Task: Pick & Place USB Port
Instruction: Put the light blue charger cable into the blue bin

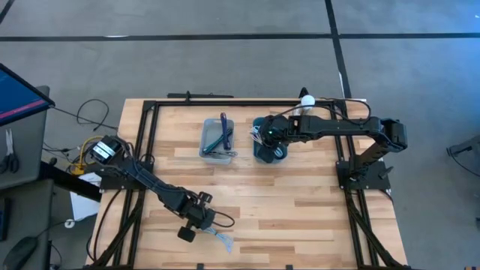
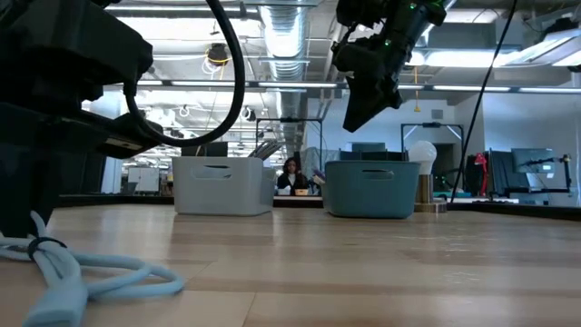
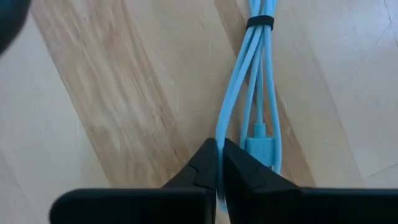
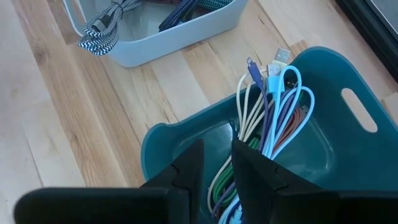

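Observation:
A light-blue USB cable [image 3: 252, 93], bundled with a black tie [image 3: 260, 23], lies on the wood table near its near edge [image 1: 223, 240]; its loops rest flat on the tabletop [image 2: 100, 272]. My left gripper [image 3: 219, 163] stands over it, shut on one strand. My right gripper [image 4: 217, 163] hovers open above the teal bin [image 4: 348, 146], which holds several coiled cables [image 4: 273, 118]; it shows well above the bin's rim [image 2: 368, 77]. A grey bin [image 1: 217, 139] with dark braided cables stands left of the teal bin [image 1: 268, 146]. My left gripper pinches a single outer strand of the light-blue cable [image 3: 222, 134] between its two fingertips [image 3: 202, 165], coming from above and pointing down. The fingers lie along the strand. The USB plug [image 3: 261, 147] lies just beside the fingers, unheld. The bundle rests on the table.
A black frame rail runs round the table's edge [image 1: 142, 142]. A white bulb lamp [image 1: 307, 98] stands at the far edge behind the teal bin. Bare wood lies between the bins and the left gripper [image 1: 285, 202]. A person sits far behind the table [image 2: 292, 173].

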Robot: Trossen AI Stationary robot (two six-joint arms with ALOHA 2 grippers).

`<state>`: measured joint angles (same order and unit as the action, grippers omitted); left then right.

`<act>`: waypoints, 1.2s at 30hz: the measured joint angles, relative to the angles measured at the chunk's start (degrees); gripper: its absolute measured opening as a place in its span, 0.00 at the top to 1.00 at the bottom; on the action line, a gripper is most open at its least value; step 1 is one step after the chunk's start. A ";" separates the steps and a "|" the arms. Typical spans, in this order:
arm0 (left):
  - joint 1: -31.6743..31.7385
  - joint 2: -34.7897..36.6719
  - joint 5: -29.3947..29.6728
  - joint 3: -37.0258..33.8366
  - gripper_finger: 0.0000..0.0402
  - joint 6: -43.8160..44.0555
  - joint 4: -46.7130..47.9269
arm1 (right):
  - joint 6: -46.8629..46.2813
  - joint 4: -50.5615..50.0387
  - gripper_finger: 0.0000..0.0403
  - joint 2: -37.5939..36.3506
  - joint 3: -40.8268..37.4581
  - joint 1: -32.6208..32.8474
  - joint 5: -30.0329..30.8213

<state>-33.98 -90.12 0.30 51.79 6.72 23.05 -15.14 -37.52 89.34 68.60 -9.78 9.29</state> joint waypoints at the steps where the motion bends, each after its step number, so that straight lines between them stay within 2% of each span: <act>1: 0.00 0.02 0.00 0.00 0.98 0.00 0.00 | 0.00 0.00 0.81 0.00 0.01 0.00 -0.01; 5: -0.04 0.66 1.50 0.00 0.98 0.00 0.06 | 0.00 -0.02 0.81 0.00 0.02 0.00 -0.01; 9: -0.04 4.16 4.62 0.00 0.98 -0.36 0.06 | 0.02 -0.05 0.81 0.00 0.02 0.00 -0.01; 20: 0.00 23.85 20.59 0.02 0.98 -4.86 0.08 | 0.02 -0.24 0.81 0.00 0.02 0.00 -0.03; 27: 1.84 31.32 29.82 0.02 0.98 -8.81 0.22 | 0.00 1.17 0.81 0.00 0.02 0.37 -0.60; 29: 3.36 32.20 31.22 0.02 0.98 -10.48 0.53 | 0.09 4.28 0.81 0.00 0.02 1.33 -2.68; 34: 9.41 32.85 32.70 0.02 0.98 -13.61 0.63 | 3.40 15.47 0.81 -0.02 0.02 4.75 -13.22; 36: 12.35 32.85 32.76 0.04 0.98 -14.24 1.72 | 5.57 17.79 0.81 -0.04 0.02 6.21 -15.58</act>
<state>-21.63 -57.28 33.05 51.83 -7.52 24.77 -9.56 -19.73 89.30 68.62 -3.57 -6.29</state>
